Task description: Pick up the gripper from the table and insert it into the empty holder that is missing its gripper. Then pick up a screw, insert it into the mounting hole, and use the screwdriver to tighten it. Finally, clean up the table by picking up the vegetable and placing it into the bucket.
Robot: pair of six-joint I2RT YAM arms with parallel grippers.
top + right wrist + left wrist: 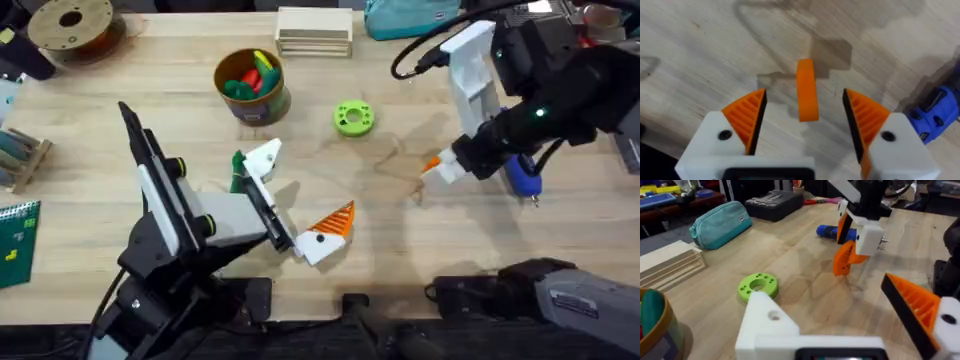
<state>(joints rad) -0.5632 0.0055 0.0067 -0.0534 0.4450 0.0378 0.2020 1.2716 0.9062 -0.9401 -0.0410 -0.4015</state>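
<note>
Left arm's dark bulk is looming largest under the overhead camera, and its left gripper [298, 198] is hanging over the middle of the table [400, 240] with both fingers spread wide, clamping nothing. We are spotting the vegetable [238, 172] just beside the farther of those fingers, lying on the wood. Behind it the bucket [252, 88] is standing upright, already holding red, yellow and green toys. Moving rightward, we are passing the green ring [353, 118], well apart from either arm.

Now the action: the right gripper [436, 170] is hovering low with its pads parted, and the wrist view is showing a slim orange piece [807, 90] standing on the table between them, touched by neither. We are reading this as the pick-up of the part to be inserted. To do it well, we are wanting the pads level with the piece's flat sides, the piece centred, then a slow squeeze so it is not tipping over. Farthest right, the screwdriver [522, 178] is lying near that gripper, so we are advising a straight lift, clear of it.
</note>
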